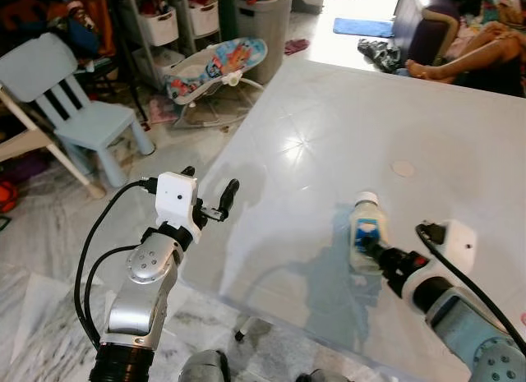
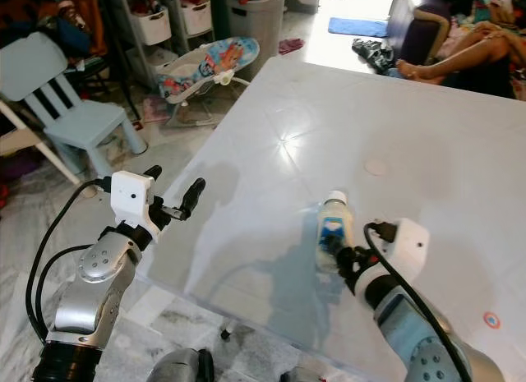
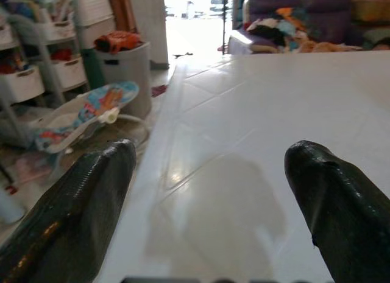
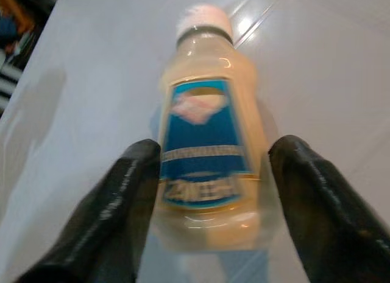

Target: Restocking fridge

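Left eye view shows, at the far left, a light blue child chair (image 1: 78, 111) on the marble floor, and behind it a baby bouncer (image 1: 215, 66) with a colourful seat and a grey bin (image 1: 265, 16); these belong to the room and have no part in the task. Nearer, the left gripper (image 1: 207, 191) hangs just off the left edge of the white table (image 1: 345, 119), over the border between floor and tabletop. Its two black fingers (image 3: 79, 210) stand wide apart with nothing between them, so I judge this arm is only waiting, or kept ready to help. Going right, the bottle (image 1: 365, 232) stands upright on the table near its front edge, with a white cap, a pale creamy content and a blue label. The right gripper (image 1: 371, 252) is right at the bottle, low on the body: in the right wrist view one finger is on each side of the label, open a little wider than the bottle, and I cannot tell if the pads already touch it. The grip looks not closed yet. I think the low, level approach is chosen so the bottle stays upright when it is lifted for the fridge. At the far right, behind the table, a person's legs (image 1: 460, 57) rest on a sofa.
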Available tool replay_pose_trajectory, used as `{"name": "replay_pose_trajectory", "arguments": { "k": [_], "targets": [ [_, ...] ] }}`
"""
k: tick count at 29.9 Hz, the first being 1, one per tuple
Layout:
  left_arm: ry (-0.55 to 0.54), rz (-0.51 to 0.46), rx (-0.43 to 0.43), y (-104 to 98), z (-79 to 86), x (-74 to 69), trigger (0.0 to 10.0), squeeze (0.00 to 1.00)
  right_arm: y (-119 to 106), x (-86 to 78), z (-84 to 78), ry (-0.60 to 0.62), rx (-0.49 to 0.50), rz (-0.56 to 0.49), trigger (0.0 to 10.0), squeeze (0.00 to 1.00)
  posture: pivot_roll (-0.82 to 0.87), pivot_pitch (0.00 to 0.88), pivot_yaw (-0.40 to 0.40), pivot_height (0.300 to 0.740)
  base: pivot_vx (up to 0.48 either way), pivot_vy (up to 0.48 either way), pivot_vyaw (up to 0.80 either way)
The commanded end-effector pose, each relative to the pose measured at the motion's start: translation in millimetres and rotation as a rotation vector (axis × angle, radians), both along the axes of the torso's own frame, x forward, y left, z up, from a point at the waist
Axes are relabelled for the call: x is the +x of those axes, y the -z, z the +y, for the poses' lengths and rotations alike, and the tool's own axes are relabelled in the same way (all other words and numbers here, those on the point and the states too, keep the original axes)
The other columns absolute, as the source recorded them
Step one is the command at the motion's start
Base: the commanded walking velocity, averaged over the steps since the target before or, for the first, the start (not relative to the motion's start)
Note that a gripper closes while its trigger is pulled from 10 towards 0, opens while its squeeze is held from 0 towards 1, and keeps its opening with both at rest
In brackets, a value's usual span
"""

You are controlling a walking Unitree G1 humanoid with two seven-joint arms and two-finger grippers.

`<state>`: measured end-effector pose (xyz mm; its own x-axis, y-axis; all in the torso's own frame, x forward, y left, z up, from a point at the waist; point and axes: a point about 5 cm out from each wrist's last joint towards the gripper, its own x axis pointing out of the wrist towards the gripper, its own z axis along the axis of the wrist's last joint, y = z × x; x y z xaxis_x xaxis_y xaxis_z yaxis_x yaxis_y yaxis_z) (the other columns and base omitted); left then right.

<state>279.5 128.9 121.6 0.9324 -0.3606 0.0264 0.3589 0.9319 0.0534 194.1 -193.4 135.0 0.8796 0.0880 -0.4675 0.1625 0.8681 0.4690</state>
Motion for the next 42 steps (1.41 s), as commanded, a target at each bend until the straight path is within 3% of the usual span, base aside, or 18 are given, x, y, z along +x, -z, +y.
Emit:
{"name": "replay_pose_trajectory", "arguments": {
  "k": [1,5,11,16,22,33,34,35,42],
  "targets": [
    [0.022,0.002,0.003,1.0,-1.3,0.8,10.0,0.0,-7.4,5.3,14.6,0.029,0.101,-0.053,10.0,1.0,-0.08,0.016,0.044,0.74,0.0,0.0,0.0],
    [0.035,0.004,0.012,2.1,-0.4,-0.5,10.0,0.0,-16.5,13.5,18.3,0.056,0.143,-0.1,10.0,1.0,-0.08,0.018,0.042,0.74,0.0,0.0,0.0],
    [0.037,0.006,0.016,3.1,0.4,-0.8,10.0,0.0,-20.3,25.3,17.5,0.073,0.131,-0.096,10.0,1.0,-0.07,0.018,0.041,0.74,0.0,0.0,0.0],
    [0.048,0.009,0.025,3.8,-0.2,-1.2,10.0,0.0,-25.0,55.0,9.7,0.079,0.09,-0.084,10.0,1.0,-0.06,0.018,0.042,0.74,0.0,0.0,0.0],
    [0.056,0.013,0.034,3.9,-1.1,-2.8,10.0,0.0,-20.5,76.6,6.9,0.029,0.056,-0.023,10.0,1.0,-0.05,0.02,0.036,0.74,0.0,0.0,0.0],
    [0.059,0.031,0.041,8.0,-2.4,-9.1,10.0,0.0,-7.6,87.5,-6.6,-0.046,-0.08,0.075,10.0,1.0,-0.04,0.028,0.024,0.74,0.0,0.0,0.0],
    [0.06,0.035,0.043,8.9,-3.0,-9.7,10.0,0.0,-4.9,89.2,-8.6,-0.068,-0.096,0.087,10.0,0.27,-0.04,0.028,0.023,0.74,0.0,0.0,0.0],
    [0.061,0.036,0.044,9.1,-3.2,-9.9,10.0,0.0,-3.7,90.2,-9.7,-0.082,-0.107,0.092,10.0,0.0,-0.04,0.029,0.023,0.74,0.0,0.0,0.0],
    [0.062,0.042,0.046,9.3,-4.1,-10.6,10.0,0.0,-0.5,97.7,-11.7,-0.194,-0.16,0.099,10.0,0.0,-0.04,0.033,0.021,0.74,0.0,0.0,0.0]
  ]
}}
